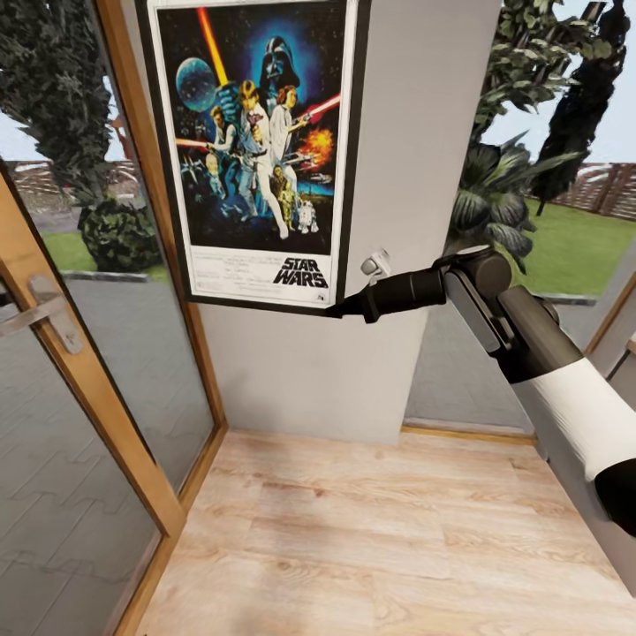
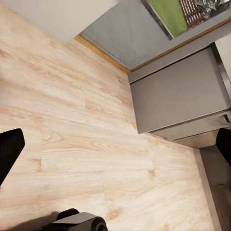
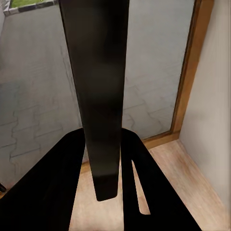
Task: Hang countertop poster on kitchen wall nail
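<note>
Right claw (image 3: 108, 159) on poster (image 1: 256, 150) edge, poster top cut off.

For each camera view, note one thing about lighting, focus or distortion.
Head view: even daylight, the door frame leans from wide-angle distortion. Right wrist view: the poster edge-on is a dark, soft-focus bar. Left wrist view: the wooden floor is evenly lit, with faint shadows.

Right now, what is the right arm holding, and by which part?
The poster, pinched by the right gripper at its lower right corner, held out in front of the wall.
</note>
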